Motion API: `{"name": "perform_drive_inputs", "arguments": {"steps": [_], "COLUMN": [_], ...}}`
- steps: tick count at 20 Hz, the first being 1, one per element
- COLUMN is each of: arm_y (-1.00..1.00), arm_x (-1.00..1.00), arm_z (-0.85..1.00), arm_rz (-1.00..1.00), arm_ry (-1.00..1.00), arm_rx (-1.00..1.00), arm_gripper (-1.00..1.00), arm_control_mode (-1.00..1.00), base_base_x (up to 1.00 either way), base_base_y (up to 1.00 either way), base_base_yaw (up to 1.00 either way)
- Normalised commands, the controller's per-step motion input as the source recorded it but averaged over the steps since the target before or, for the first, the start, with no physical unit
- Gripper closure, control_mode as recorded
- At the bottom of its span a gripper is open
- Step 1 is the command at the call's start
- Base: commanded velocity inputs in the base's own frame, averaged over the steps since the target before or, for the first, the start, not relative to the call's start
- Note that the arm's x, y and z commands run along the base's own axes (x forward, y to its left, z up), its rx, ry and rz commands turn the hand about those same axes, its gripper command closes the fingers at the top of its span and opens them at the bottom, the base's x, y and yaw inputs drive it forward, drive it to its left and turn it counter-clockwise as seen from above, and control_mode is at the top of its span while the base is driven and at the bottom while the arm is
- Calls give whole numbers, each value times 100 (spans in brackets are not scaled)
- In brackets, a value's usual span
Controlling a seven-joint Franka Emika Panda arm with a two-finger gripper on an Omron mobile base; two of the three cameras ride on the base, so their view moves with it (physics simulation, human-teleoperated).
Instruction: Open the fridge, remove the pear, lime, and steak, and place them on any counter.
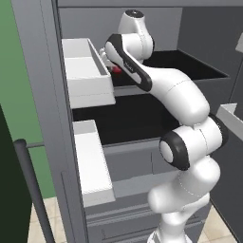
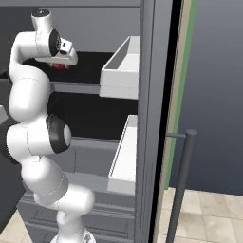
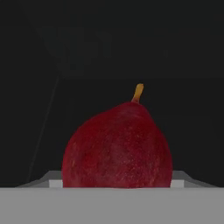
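The fridge (image 1: 40, 95) stands open, and my arm reaches onto its dark upper shelf (image 1: 190, 71). The pear (image 3: 117, 148), dark red with a short orange stem, sits upright very close in the hand view, between my gripper's fingers. In the base views only a bit of the pear's (image 1: 116, 70) red skin shows under my hand, as it does from the right (image 2: 60, 66). My gripper (image 1: 113, 66) is down at the pear (image 2: 61, 62). Its fingertips show on both sides of the fruit, standing wide, but I cannot tell whether they touch the fruit.
The open left door carries an upper white bin (image 1: 88, 71) and a lower white bin (image 1: 92, 161) close beside my arm. Its long bar handle (image 2: 182, 185) sticks out over the tiled floor. Grey drawers (image 1: 128, 163) sit below the shelves. A second door edge (image 1: 232, 116) stands at the right.
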Motion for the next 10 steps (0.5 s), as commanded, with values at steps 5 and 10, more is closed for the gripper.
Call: {"name": "perform_drive_inputs", "arguments": {"steps": [5,10], "arm_y": [0,0], "arm_x": [7,-20], "arm_z": [-21,-22], "arm_rz": [-1,0], "arm_ry": [-4,-22], "arm_rx": [-3,-2], "arm_gripper": [100,100], "arm_control_mode": [-100,-100], "base_base_x": [0,0], "base_base_y": [0,0], "base_base_yaw": [0,0]}}
